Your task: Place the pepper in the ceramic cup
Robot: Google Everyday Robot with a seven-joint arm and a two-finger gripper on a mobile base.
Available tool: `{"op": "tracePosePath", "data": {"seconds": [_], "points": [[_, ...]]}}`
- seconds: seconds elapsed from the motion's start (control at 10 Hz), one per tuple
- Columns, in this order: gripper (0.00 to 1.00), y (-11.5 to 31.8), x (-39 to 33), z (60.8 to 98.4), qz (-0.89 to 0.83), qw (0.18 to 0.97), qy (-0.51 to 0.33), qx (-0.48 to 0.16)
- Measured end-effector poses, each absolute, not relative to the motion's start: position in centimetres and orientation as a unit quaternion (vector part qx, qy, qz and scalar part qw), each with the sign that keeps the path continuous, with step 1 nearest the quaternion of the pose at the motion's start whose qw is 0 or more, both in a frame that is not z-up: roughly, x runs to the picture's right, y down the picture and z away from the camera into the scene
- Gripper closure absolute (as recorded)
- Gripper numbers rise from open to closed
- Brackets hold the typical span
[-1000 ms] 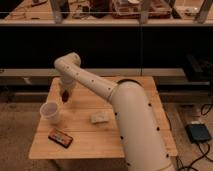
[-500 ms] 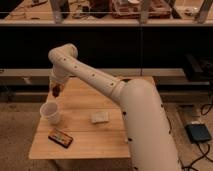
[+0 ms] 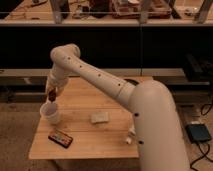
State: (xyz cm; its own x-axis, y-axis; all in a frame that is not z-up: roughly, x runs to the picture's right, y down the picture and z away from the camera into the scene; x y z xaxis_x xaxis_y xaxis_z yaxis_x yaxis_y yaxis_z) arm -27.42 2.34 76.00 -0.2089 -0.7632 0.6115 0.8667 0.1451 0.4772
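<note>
The white ceramic cup (image 3: 51, 113) stands upright near the left edge of the wooden table (image 3: 85, 145). Directly above its mouth hangs my gripper (image 3: 51, 92), pointing down at the end of the long white arm. It is shut on the small dark red-brown pepper (image 3: 51, 95), whose lower tip is just above the cup's rim. The pepper is partly covered by the fingers.
A flat black-and-orange box (image 3: 60, 138) lies at the table's front left. A small pale square object (image 3: 99, 117) sits mid-table. The arm's thick white body (image 3: 155, 125) covers the table's right side. Dark shelving runs behind, and a pedal-like device (image 3: 199, 132) is on the floor at right.
The gripper with the pepper has swung left from over the table's middle-left to directly above the cup and risen.
</note>
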Motion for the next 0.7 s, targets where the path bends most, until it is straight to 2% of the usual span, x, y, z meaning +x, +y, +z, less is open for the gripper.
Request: {"op": "tracePosePath", "data": {"seconds": [0.5,0.7], "points": [[0.67,6.0,-28.8,76.0,-0.677,0.586,-0.440,-0.068],[0.47,6.9,-29.3,76.4,-0.687,0.572,-0.444,-0.065]]}}
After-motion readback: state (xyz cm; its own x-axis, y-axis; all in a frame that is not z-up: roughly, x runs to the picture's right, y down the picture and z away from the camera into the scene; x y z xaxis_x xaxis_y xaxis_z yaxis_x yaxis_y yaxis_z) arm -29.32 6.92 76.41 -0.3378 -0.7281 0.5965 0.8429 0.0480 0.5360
